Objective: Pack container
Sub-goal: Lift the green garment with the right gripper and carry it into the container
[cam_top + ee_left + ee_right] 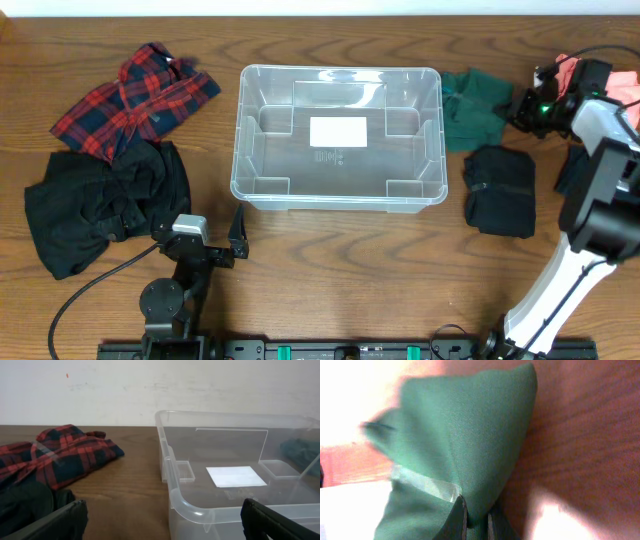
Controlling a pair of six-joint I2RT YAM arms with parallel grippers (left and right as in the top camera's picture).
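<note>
At the middle of the surface, we see the container (338, 203) empty, so we judge packing barely begun. At two o'clock the right end effector (476, 510) is pinched tight on the green garment (465, 435). At seven o'clock the left end effector (162, 509) gapes wide, holding nothing. The plaid shirt (135, 95) waits at ten.

Left pincer (205, 243) hovers above the table, jaws wide apart; right pincer (475, 516), arm stretched out, pinches green cloth (465, 435).

The clear rectangular plastic container (338, 136) sits upright and open mid-table, empty, a white label (338, 131) on its floor.
</note>
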